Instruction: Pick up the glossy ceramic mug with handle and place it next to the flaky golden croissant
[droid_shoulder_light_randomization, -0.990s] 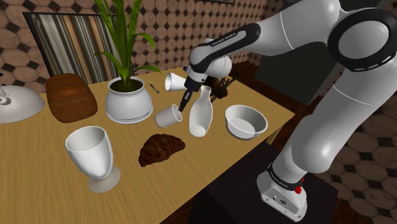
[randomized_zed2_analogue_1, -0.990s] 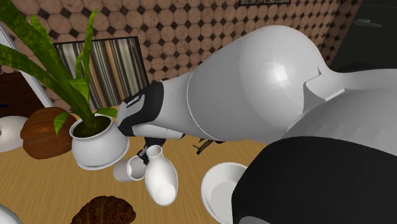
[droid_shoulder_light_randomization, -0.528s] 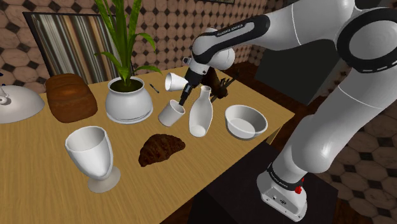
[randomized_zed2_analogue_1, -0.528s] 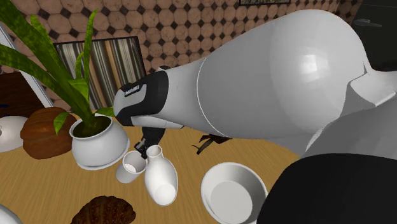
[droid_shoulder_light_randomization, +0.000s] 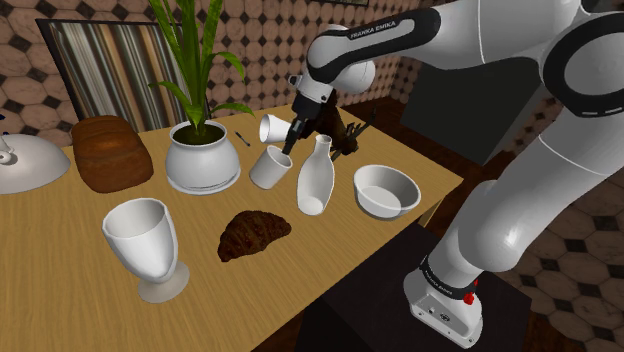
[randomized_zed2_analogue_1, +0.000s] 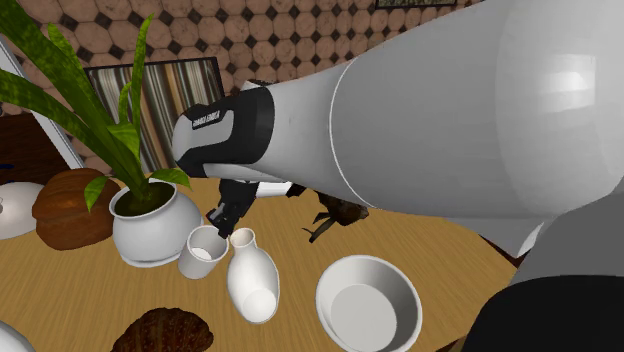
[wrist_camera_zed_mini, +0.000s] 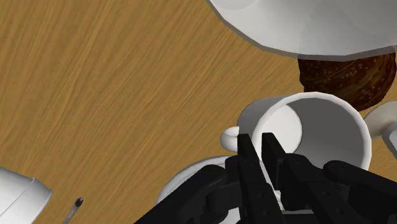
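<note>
The white mug (droid_shoulder_light_randomization: 270, 167) is gripped by its rim in the end effector (droid_shoulder_light_randomization: 289, 148), seemingly clear of the worktop (droid_shoulder_light_randomization: 60, 235); placement beside the croissant (droid_shoulder_light_randomization: 252, 234) is not yet done.

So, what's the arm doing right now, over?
Gripper shut on rim of white mug. Mug close beside white vase, a possible bump. Croissant lies apart on the table.

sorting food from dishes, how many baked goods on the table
2: a bread loaf at the shoulder view's left beside the plant pot, and a dark croissant in front, between the goblet and the vase. The arm may hide others.
</note>
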